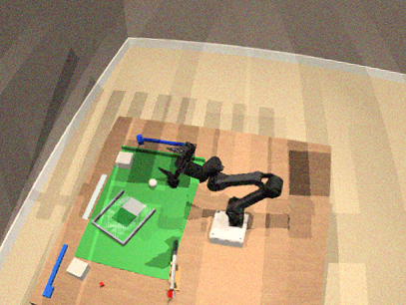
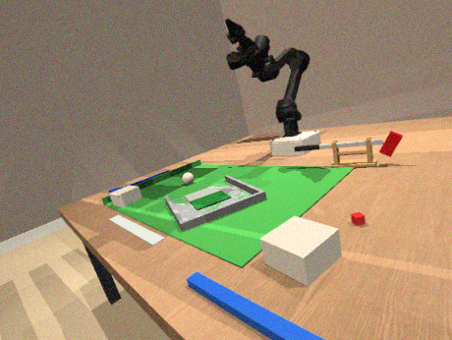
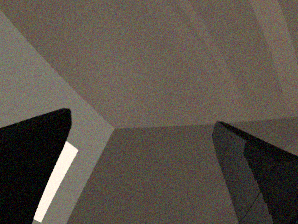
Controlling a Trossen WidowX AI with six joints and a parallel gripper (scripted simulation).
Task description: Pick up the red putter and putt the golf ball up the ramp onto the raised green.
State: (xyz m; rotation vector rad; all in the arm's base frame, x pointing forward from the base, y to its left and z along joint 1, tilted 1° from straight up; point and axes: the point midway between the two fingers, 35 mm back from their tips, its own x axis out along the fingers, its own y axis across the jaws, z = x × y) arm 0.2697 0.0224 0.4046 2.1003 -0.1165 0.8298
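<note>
The arm is matt black throughout — slim links joined by rounded, bulkier joints. It stands on a white boxy base with rounded corners. The gripper is black too; its two fingers taper to points

A bright green mat is covering the middle of the tan wood-grain worktop. On it a white golf ball is showing beside a grey-walled frame holding a darker green patch. The putter is showing a pale grey shaft and a red head on a light wooden stand. Near the worktop's front edge a blue bar, an off-white block and a small red cube are standing out. The arm is showing black on a white base.
</note>
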